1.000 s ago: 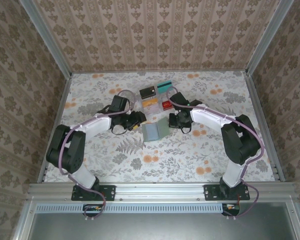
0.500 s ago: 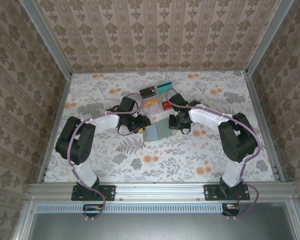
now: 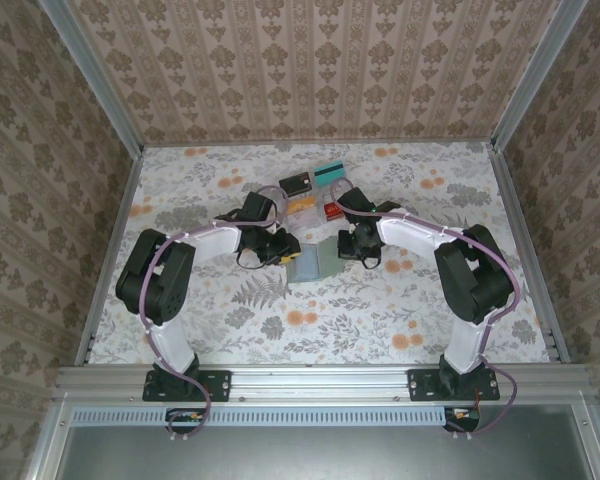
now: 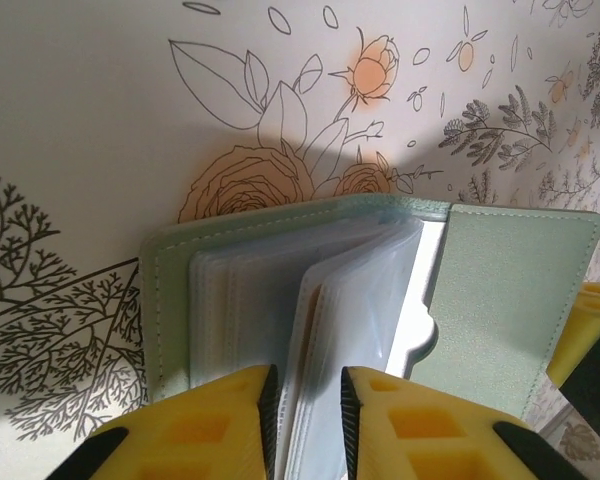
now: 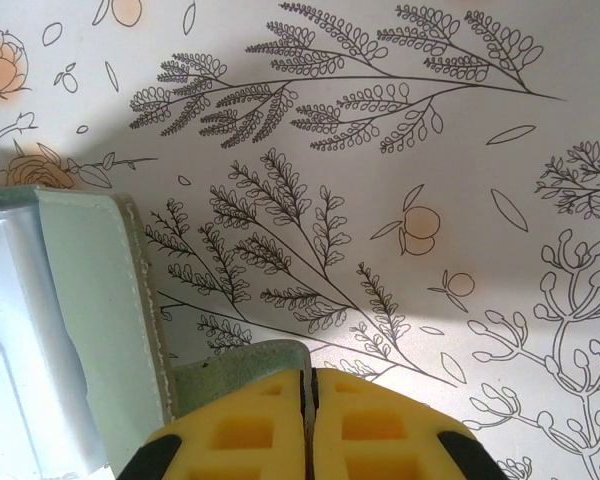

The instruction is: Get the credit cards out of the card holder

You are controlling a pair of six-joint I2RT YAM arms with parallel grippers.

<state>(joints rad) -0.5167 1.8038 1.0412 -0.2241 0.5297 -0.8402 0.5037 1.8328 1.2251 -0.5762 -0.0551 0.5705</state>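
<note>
The grey-green card holder (image 3: 317, 263) lies open on the flowered table between both grippers. In the left wrist view its clear sleeves (image 4: 350, 300) fan up from the left panel (image 4: 170, 320), and a faint orange edge shows inside one. My left gripper (image 4: 308, 385) is open, its yellow fingers straddling a few sleeves. My right gripper (image 5: 308, 375) is shut on the holder's grey-green tab (image 5: 230, 368) at the right panel's (image 5: 90, 290) edge. Behind the holder lie a teal card (image 3: 329, 171), a dark card (image 3: 295, 184), an orange-yellow card (image 3: 301, 206) and a red card (image 3: 332, 211).
The table has patterned walls on three sides and a metal rail along the near edge. Both arms (image 3: 205, 243) (image 3: 420, 235) reach inward across the middle. The loose cards sit just beyond the two wrists.
My left arm has swung right, bringing its gripper up to the holder's left side and over the sleeves. The right gripper and holder shifted only slightly.
</note>
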